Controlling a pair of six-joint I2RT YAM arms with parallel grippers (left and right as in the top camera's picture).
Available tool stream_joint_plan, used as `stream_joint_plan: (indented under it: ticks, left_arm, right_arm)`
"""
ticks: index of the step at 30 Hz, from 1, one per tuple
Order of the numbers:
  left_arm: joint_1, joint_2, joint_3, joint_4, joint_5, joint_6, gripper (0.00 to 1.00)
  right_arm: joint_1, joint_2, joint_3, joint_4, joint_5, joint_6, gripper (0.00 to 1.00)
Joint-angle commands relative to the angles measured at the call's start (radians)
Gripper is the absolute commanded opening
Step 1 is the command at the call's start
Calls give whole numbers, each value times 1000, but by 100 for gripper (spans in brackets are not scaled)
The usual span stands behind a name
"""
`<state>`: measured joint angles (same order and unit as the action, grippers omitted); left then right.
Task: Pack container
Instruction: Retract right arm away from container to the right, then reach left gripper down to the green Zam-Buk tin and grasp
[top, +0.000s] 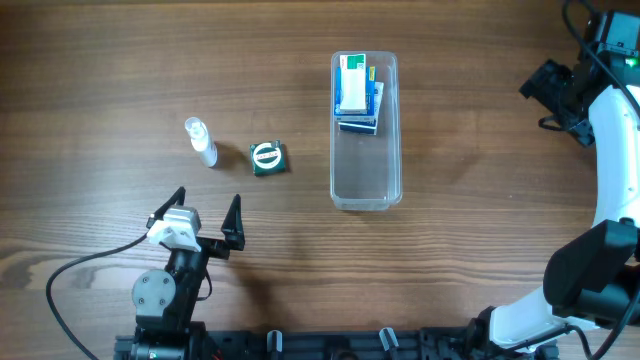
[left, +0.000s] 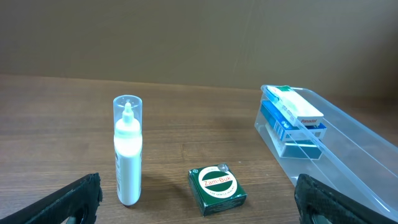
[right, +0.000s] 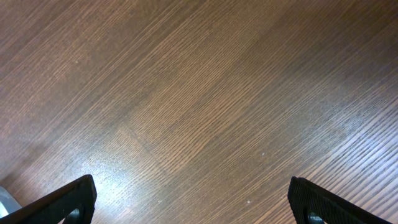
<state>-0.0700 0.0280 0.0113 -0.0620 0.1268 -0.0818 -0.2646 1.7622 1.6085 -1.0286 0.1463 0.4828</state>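
Note:
The clear plastic container (top: 365, 190) lies lengthwise at the table's middle, with blue and white boxes (top: 355, 95) stacked in its far end. It also shows in the left wrist view (left: 348, 155), with the boxes (left: 292, 118). A white bottle with a clear cap (top: 201, 141) stands upright (left: 127, 149) to its left. A green Zam-Buk box (top: 268, 159) lies between bottle and container (left: 217, 188). My left gripper (top: 207, 218) is open and empty, near of both (left: 198, 205). My right gripper (top: 560, 95) is open and empty (right: 193, 199) over bare wood at the far right.
The table (top: 480, 230) is dark wood. A black cable (top: 80, 270) runs from the left arm's base at the front left. The right arm's white links (top: 615, 150) run along the right edge.

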Motion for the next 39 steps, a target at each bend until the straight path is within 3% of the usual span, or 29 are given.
stream_joint_plan:
  ticks: [1,7,12,18,21,22,24,29,33,36,39]
  left_arm:
    - [8,-3,-6,-3,-9,-9,100]
    - [8,-3,-6,10,22,-10,100]
    - [8,-3,59,98,291,-10,100]
    - [8,47,345,-102,287,25,100]
    - [8,197,573,-335,224,40,100]
    - [8,339,733,-526,204,42,100]
    - [8,517,915,-724,204,52,100]
    - [8,977,1363,-1128,206,51,100]
    - [7,1157,1504,-1216,204,46,100]
    - [8,1282,1558,-1262,137,-36,100]
    - [7,1367,1560,-1250,241,-41,100]
  right_arm:
    - [5,15,-8,24,-13,15,100]
    - [5,15,-8,66,-13,15,100]
    - [5,15,-8,84,-13,15,100]
    - [5,15,-8,98,-13,15,100]
    - [5,15,-8,101,-13,15,100]
    - [5,15,-8,101,-13,15,100]
    - [5,15,-8,101,-13,15,100]
    - [5,15,-8,101,-13,15,100]
    - [5,15,-8,101,-13,15,100]
    - [5,15,-8,101,-13,15,100]
    - [5,15,-8,101,-13,15,100]
